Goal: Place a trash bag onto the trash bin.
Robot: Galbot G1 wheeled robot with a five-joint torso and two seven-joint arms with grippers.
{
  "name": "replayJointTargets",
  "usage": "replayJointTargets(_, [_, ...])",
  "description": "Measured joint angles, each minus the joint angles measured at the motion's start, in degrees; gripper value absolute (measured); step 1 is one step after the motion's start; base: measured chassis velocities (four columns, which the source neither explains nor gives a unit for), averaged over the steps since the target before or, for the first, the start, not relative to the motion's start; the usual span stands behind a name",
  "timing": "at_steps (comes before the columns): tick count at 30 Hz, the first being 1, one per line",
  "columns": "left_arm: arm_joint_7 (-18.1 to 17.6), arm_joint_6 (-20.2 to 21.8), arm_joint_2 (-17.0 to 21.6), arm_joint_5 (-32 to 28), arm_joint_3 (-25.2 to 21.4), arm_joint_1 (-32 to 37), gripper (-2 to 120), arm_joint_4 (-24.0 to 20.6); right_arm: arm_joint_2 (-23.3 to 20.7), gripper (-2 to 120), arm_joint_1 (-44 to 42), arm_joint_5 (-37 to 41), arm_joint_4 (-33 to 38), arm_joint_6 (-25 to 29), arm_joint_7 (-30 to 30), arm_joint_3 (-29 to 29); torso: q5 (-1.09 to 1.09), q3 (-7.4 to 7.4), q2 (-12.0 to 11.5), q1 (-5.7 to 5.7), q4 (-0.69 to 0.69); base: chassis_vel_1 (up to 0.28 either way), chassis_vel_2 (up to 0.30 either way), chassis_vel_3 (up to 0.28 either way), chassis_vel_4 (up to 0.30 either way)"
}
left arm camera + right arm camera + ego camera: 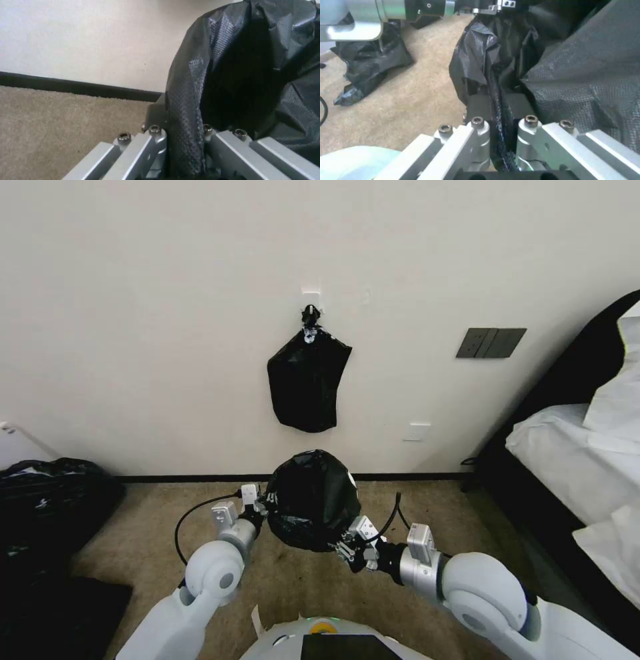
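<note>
Trash bag (312,499) hangs ballooned over the carpet (280,580), just in front of the wall (167,313), stretched betw. both arms. Left gripper (265,507) pinches its left edge, right gripper (345,549) pinches its lower right edge, both clamped on plastic. Knotted bag bundle (307,380) hangs on wall above.

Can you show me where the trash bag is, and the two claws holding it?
trash bag (312,500): head view, its crinkly middle.
left claw (261,508): head view, fingertips pinching the bag's edge.
right claw (343,549): head view, fingertips on the bag's lower edge.
</note>
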Motion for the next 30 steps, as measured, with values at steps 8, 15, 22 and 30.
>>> replayJointTargets(8, [-3.4,1.0,-0.5,-4.9,-0.6,-2.1,3,-0.5,-0.1,0,-3.1,-3.9,0.2,0.2,-2.7,-1.9,-0.01,0.00,0.0,0.00,-0.01,0.000,0.000,0.000,0.000])
replayJointTargets(15, [-5.4,2.8,-0.1,-8.2,-1.7,-2.3,3,-2.2,2.5,0,-2.9,-11.5,-4.7,2.4,-3.4,-4.7,0.00,0.00,0.0,0.00,0.00,0.000,0.000,0.000,0.000])
replayJointTargets(22, [-6.0,4.9,1.6,-9.0,-3.9,0.7,3,-4.2,4.3,0,-2.9,-16.4,-9.9,4.8,-3.3,-4.9,-0.01,0.00,0.0,0.00,0.00,0.000,0.000,0.000,0.000])
replayJointTargets(30, [-6.6,6.6,2.2,-10.6,-5.4,3.5,3,-5.2,4.4,0,-2.3,-18.9,-12.6,6.3,-3.3,-3.4,0.00,0.00,0.0,0.00,0.01,0.000,0.000,0.000,0.000])
